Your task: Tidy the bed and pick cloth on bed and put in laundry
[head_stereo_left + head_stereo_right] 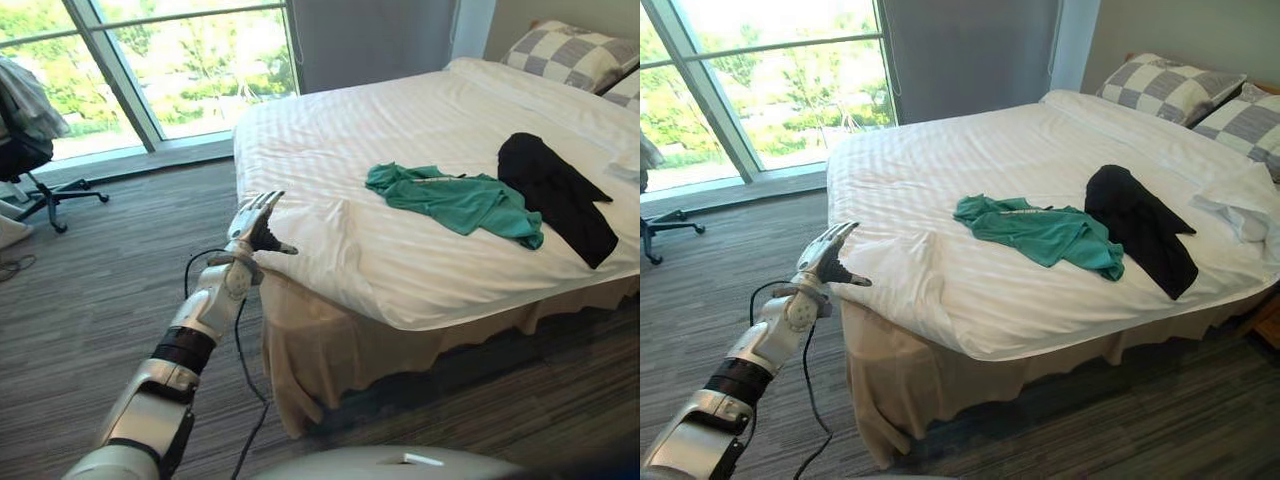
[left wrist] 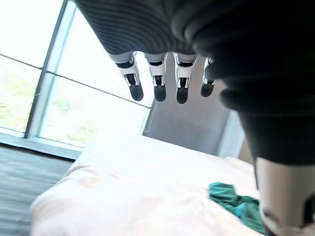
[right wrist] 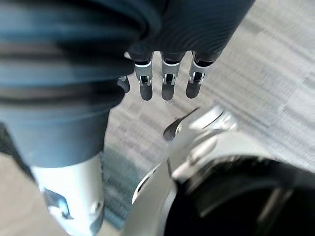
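Green cloth (image 1: 455, 200): we spot it crumpled on the white sheet, near the bed's front edge. Nothing is touching it.
Black cloth (image 1: 555, 190): it lies flat just beside the green one, on the pillow side. Their edges seem to meet, though we cannot tell whether one overlaps the other.
Bed (image 1: 330, 130): the white striped cover is spread across it, a little rumpled at the near corner, and a beige skirt (image 1: 330, 350) hangs below the mattress.
Pillows (image 1: 570, 55): these are grey-and-white checked and propped at the head end, well apart from both cloths.
Left hand (image 1: 250, 232): we find it raised by the near corner of the bed with fingers (image 2: 157, 83) straight and the thumb out to the side. It is released and grasping nothing, and both cloths are well away from it.
Left wrist view: past the fingertips we look over the corner of the white cover, with the green cloth farther along the bed.
Right hand (image 3: 167, 83): it hangs low over the grey carpet (image 3: 275, 73) with fingers straight and relaxed — empty, not clenched.
Window (image 1: 190, 60): it is tall and bright, running along the far wall with greenery outside.
Office chair (image 1: 30, 160): this one is black and stands by the window, away from the bed.
Floor (image 1: 120, 270): grey striped carpet lies between chair and bed.
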You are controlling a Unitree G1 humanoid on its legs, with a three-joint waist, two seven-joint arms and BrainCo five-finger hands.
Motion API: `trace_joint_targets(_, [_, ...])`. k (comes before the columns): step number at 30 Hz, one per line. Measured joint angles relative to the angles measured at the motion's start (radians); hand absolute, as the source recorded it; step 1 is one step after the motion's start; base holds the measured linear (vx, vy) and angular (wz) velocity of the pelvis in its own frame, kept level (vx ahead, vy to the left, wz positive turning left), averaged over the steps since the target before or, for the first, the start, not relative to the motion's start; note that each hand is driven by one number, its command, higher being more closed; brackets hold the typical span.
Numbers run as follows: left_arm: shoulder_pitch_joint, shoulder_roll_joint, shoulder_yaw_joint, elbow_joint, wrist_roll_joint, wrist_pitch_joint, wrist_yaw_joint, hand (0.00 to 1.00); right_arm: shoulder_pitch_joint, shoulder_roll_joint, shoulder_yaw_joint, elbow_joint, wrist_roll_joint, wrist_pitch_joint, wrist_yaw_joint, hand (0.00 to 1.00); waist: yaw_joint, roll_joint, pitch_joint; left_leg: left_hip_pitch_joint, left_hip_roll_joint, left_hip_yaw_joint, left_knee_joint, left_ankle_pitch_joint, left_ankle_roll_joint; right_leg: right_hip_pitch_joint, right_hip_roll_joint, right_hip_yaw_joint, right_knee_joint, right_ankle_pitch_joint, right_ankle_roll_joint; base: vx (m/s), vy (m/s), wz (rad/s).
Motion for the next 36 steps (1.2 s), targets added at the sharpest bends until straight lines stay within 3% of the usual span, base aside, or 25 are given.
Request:
trace_joint_targets(5, [-0.139,-0.039,0.022,0.075,-0.015,0.115,0.109,0.00,-0.069,0.005,0.001,-0.037,0.001,-0.005,-0.013,0.00,-0.021,0.001,0.080,-0.124,-0.010,0.047,0.007,0.041,0.026,-0.177,-0.012,0.038,0.097,0.009,0.014,0.05,0.020,-0.16])
trace_joint_targets(7, [-0.184,-0.051,0.024,0.075,-0.025,0.138,0.155,0.00,-0.088,0.014,0.009,-0.058,0.005,-0.016,-0.025,0.00,-0.038,-0.005,0.108,-0.149,-0.013,0.057,0.007,0.056,0.028,-0.217,-0.015,0.052,0.123,0.009,0.013,0.03,0.016,-0.06])
trace_joint_targets(12, [-0.320,-0.061,0.033,0.067,-0.043,0.180,0.260,0.00,-0.110,0.023,0.036,-0.152,0.011,-0.058,-0.043,0.00,-0.042,0.001,0.180,-0.183,-0.006,0.128,0.007,0.065,0.018,-0.310,-0.003,0.103,0.186,0.002,0.002,0.01,-0.018,-0.28])
trace_joint_targets(16, [-0.390,-0.063,0.038,0.054,-0.067,0.227,0.278,0.00,-0.134,0.022,0.062,-0.198,0.010,-0.065,-0.044,0.00,-0.045,0.000,0.227,-0.198,-0.003,0.163,0.007,0.065,0.017,-0.353,0.005,0.134,0.203,0.000,0.000,-0.02,-0.026,-0.28])
trace_joint_targets(20, [-0.462,-0.064,0.039,0.043,-0.067,0.315,0.277,0.00,-0.144,0.023,0.078,-0.243,0.000,-0.080,-0.038,0.00,-0.063,0.000,0.279,-0.257,-0.003,0.164,0.007,0.065,0.018,-0.434,0.004,0.136,0.237,-0.001,-0.001,-0.02,-0.033,-0.05])
trace_joint_targets(24, [-0.486,-0.070,0.041,0.043,-0.065,0.413,0.241,0.00,-0.146,0.023,0.081,-0.262,0.003,-0.126,-0.029,0.00,-0.068,-0.008,0.332,-0.307,-0.004,0.170,0.008,0.070,0.026,-0.505,0.003,0.138,0.272,-0.002,-0.001,-0.01,-0.026,-0.01])
trace_joint_targets(25, [-0.511,-0.070,0.043,0.043,-0.064,0.445,0.221,1.00,-0.153,0.024,0.082,-0.265,0.009,-0.143,-0.029,0.00,-0.068,-0.012,0.350,-0.325,-0.005,0.170,0.008,0.075,0.032,-0.530,0.003,0.138,0.285,-0.002,-0.001,-0.02,-0.040,0.02])
trace_joint_targets(26, [-0.517,-0.070,0.045,0.042,-0.064,0.451,0.216,1.00,-0.157,0.024,0.082,-0.265,0.012,-0.146,-0.029,0.00,-0.068,-0.013,0.358,-0.328,-0.005,0.170,0.008,0.076,0.033,-0.534,0.002,0.138,0.287,-0.002,-0.001,-0.03,-0.042,0.04])
trace_joint_targets(28, [-0.562,-0.066,0.064,-0.009,-0.038,0.513,0.159,1.00,-0.194,0.024,0.083,-0.265,0.040,-0.177,-0.030,0.00,-0.067,-0.017,0.392,-0.373,-0.003,0.171,0.027,0.079,0.038,-0.580,-0.003,0.138,0.300,-0.002,-0.002,-0.02,-0.048,0.03])
trace_joint_targets(31, [-0.592,-0.045,0.066,-0.048,0.001,0.541,0.097,1.00,-0.239,0.024,0.081,-0.285,0.091,-0.223,-0.018,0.00,-0.067,-0.008,0.431,-0.395,-0.001,0.165,0.044,0.077,0.039,-0.600,-0.008,0.137,0.311,-0.002,-0.002,0.01,-0.033,0.06])
trace_joint_targets(34, [-0.607,-0.021,0.065,-0.048,0.007,0.531,0.069,1.00,-0.264,0.023,0.086,-0.293,0.121,-0.256,0.001,0.00,-0.068,-0.008,0.439,-0.412,0.003,0.159,0.059,0.070,0.049,-0.610,-0.010,0.133,0.309,-0.002,-0.001,0.02,-0.029,0.05])
trace_joint_targets(36, [-0.629,0.002,0.065,-0.043,0.003,0.487,0.051,1.00,-0.279,0.021,0.098,-0.312,0.141,-0.282,0.012,0.00,-0.067,-0.011,0.442,-0.429,0.004,0.155,0.068,0.069,0.051,-0.622,-0.013,0.132,0.310,0.001,0.001,0.05,-0.025,0.05])
